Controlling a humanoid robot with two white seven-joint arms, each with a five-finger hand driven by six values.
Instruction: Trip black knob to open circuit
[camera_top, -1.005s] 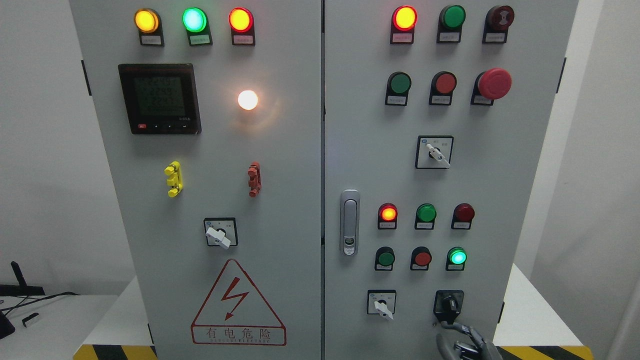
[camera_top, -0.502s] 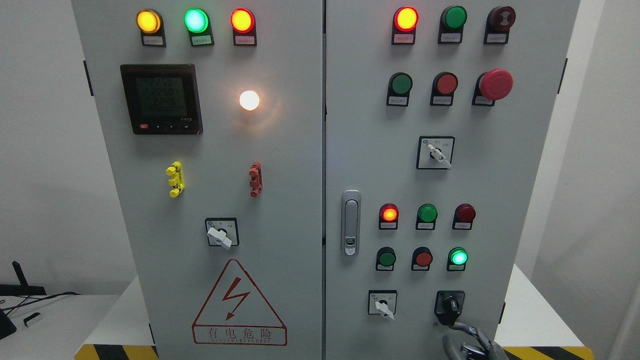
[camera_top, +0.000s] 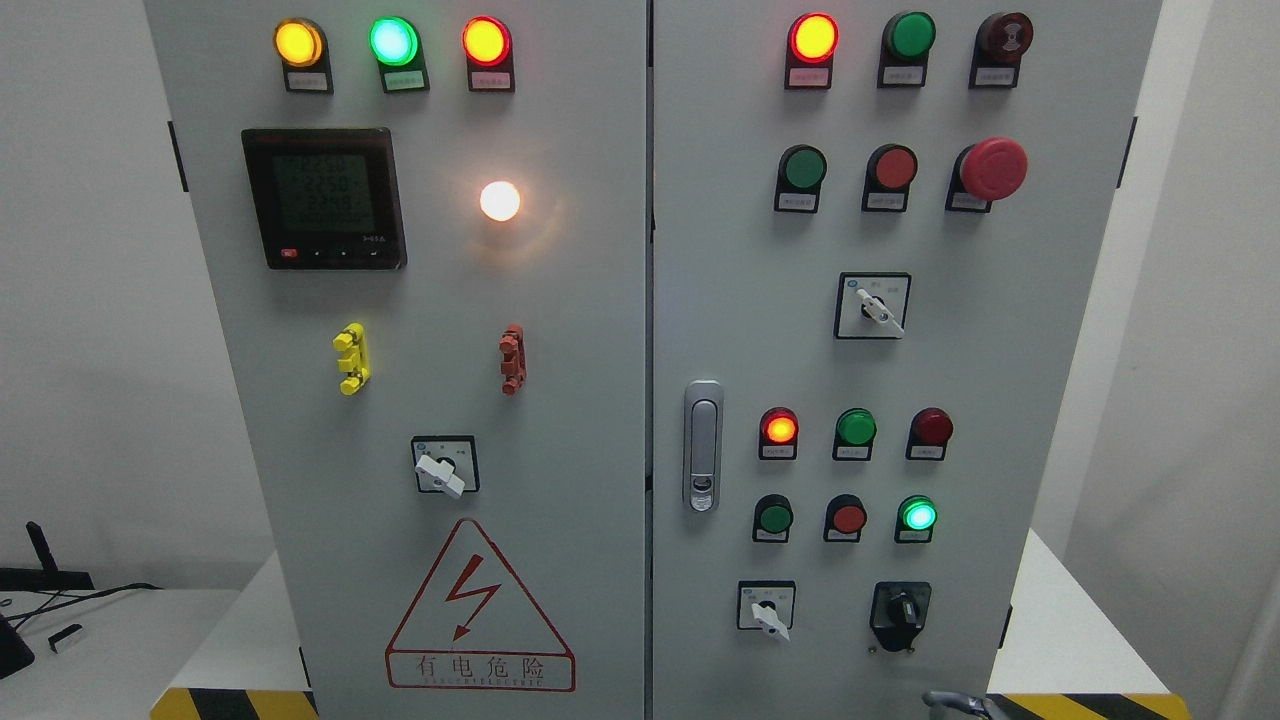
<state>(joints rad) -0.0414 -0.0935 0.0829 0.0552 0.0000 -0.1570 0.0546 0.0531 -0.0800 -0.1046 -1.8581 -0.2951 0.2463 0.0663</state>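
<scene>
The black knob sits in a black square plate at the lower right of the grey cabinet's right door. Its handle stands nearly upright and nothing touches it. Only a grey sliver of my right hand shows at the bottom edge, below and slightly right of the knob, apart from it. My left hand is out of view.
A white rotary switch sits left of the knob, with a lit green lamp above it. Another white switch, a red mushroom button and the door latch are higher up. Yellow-black tape marks the base.
My right hand has dropped away from just under the black knob and is almost out of the picture. The knob looks unchanged.
</scene>
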